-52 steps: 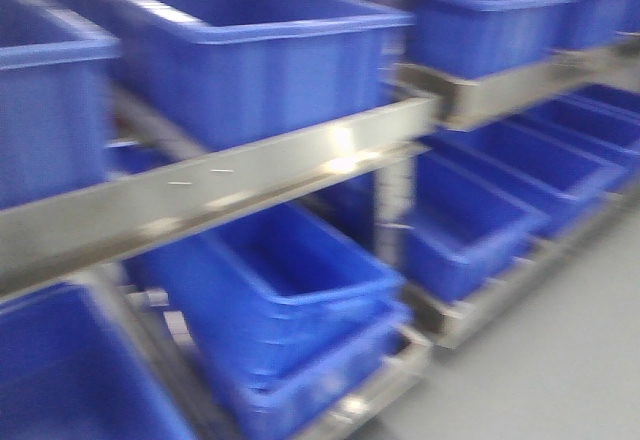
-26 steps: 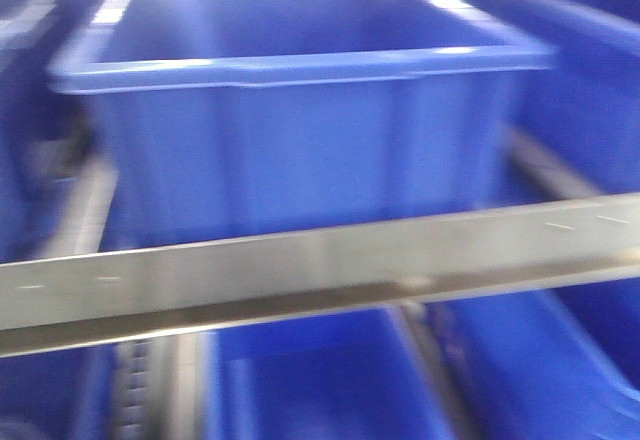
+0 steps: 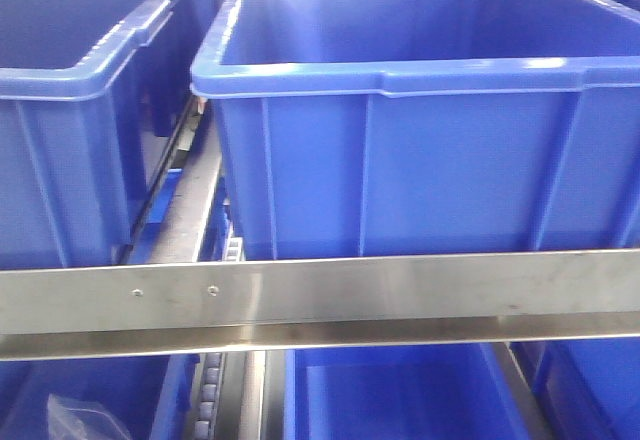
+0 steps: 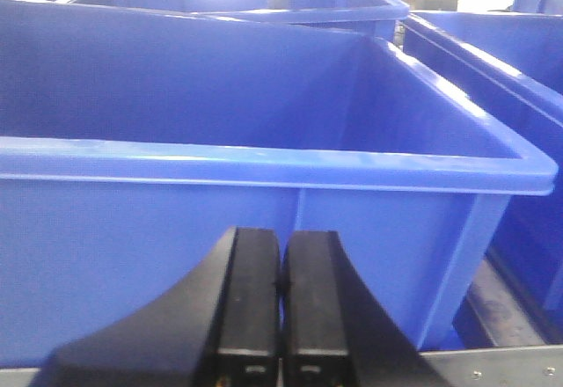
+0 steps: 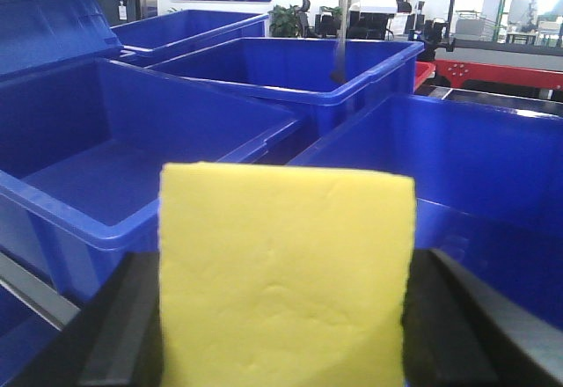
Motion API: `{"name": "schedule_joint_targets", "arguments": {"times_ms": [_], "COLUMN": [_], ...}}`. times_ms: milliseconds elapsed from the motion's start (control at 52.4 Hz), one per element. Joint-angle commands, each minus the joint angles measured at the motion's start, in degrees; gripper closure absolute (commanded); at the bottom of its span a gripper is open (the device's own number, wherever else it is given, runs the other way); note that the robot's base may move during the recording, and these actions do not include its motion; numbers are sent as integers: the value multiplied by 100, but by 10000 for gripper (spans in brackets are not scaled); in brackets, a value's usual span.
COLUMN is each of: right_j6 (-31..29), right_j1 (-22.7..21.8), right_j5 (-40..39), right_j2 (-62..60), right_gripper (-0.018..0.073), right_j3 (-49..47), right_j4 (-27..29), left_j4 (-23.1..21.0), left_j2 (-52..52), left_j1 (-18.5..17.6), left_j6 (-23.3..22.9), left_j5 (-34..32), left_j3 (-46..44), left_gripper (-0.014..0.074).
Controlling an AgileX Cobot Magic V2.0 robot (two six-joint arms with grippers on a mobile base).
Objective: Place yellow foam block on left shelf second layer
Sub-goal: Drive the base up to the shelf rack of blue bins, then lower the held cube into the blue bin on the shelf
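The yellow foam block point(image 5: 281, 246) fills the lower middle of the right wrist view. My right gripper point(image 5: 286, 317) is shut on it, with a black finger point(image 5: 123, 317) against each side. The block hangs above and in front of several blue bins point(image 5: 114, 167). My left gripper point(image 4: 281, 273) is shut with nothing in it, and its two black fingers touch. It sits just in front of the near wall of a blue bin point(image 4: 132, 255). Neither gripper shows in the front view. I cannot tell which shelf layer this is.
A steel shelf rail point(image 3: 320, 295) crosses the front view. A large blue bin point(image 3: 420, 160) stands behind it, with another blue bin point(image 3: 60, 160) to its left. Below the rail are a lower bin point(image 3: 400, 400) and a clear plastic bag point(image 3: 85, 418).
The front view has swung from a slanted, blurred look along the shelves to a sharp, square-on close view of one bin behind the rail.
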Motion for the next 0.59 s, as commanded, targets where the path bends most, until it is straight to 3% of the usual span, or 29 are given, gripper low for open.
{"name": "schedule_joint_targets", "arguments": {"times_ms": [0, 573], "right_j6": [-39, -39], "right_j1": [-32, -32], "right_j5": [-521, -521], "right_j2": [-5, -5], "right_gripper": [261, 261], "right_j3": [-173, -173], "right_j4": [-40, -40], "left_j4": [2, 2], "left_j2": [25, 25], "left_j1": [-13, -13], "left_j6": [-14, -14], "left_j5": [-465, -465], "left_j3": [136, 136], "left_gripper": [461, 461]}}
